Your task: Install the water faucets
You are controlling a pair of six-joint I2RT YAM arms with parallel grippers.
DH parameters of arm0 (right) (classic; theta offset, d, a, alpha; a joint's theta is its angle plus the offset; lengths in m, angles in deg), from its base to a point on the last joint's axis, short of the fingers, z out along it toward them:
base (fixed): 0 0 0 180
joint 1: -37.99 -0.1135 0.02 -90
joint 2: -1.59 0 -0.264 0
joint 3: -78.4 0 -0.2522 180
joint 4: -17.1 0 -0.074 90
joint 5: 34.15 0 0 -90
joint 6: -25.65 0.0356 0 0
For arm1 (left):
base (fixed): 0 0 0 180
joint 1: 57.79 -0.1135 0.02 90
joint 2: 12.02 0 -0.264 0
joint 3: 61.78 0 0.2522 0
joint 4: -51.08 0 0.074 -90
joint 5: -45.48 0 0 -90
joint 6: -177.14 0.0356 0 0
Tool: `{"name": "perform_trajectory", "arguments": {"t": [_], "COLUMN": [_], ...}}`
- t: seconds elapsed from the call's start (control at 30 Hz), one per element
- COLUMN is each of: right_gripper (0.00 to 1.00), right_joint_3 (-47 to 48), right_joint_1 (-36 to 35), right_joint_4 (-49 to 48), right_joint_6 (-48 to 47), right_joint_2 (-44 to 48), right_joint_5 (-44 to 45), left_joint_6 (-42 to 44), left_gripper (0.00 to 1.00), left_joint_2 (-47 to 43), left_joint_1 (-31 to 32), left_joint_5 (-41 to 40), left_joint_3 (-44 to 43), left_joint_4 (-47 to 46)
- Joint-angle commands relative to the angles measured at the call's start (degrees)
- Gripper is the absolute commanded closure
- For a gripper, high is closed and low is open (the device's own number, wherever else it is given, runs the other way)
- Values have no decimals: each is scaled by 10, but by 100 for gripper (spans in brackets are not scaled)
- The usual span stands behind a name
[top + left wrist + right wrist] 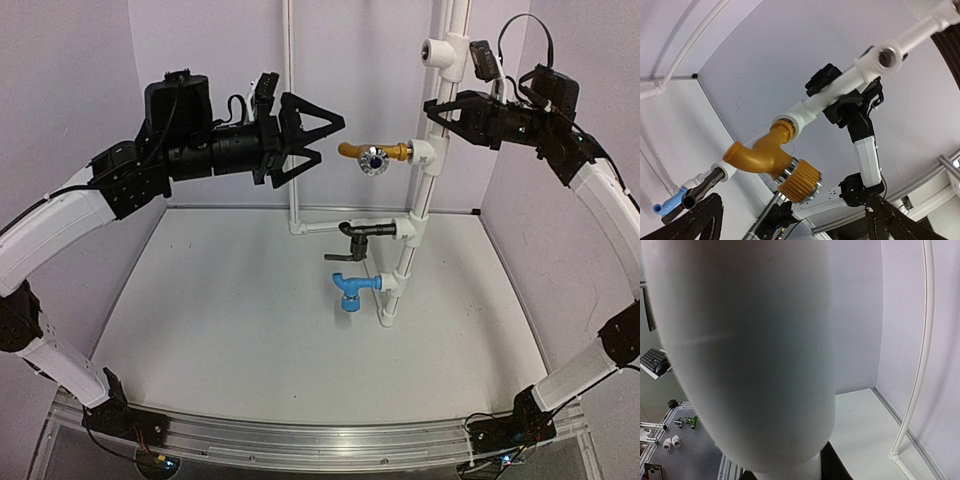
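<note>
Brass-gold faucet (pixel 372 152) sat fitted on the white pipe (pixel 428 195) at frame centre, with the black faucet (pixel 360 231) and blue faucet (pixel 352 288) below. The left hand (pixel 332 139) gaped empty just left of it. The right hand (pixel 441 112) clamped the pipe at upper right.

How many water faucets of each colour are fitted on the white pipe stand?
Brass-gold faucet: 1
Black faucet: 1
Blue faucet: 1
Total: 3
</note>
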Motion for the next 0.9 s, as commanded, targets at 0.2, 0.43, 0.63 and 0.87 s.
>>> {"name": "perform_trajectory", "arguments": {"t": [0.2,0.43,0.63,0.87], "right_gripper": [100,100,100,100], "right_joint_3": [-15,-18,-18,-15], "right_joint_1": [1,1,1,1], "right_joint_4": [58,58,58,58], "right_joint_6": [76,73,71,69], "right_joint_2": [15,18,18,16], "right_joint_5": [-13,-13,-14,-14], "left_joint_6": [-264,-269,-218,-189], "left_gripper": [0,10,23,26], "left_joint_2": [109,119,143,180], "left_joint_1": [-46,-46,-46,-46], "left_joint_5": [174,213,240,294], "left_joint_3": [-67,-35,-58,-90], "left_joint_4": [-105,-191,-182,-168]}}
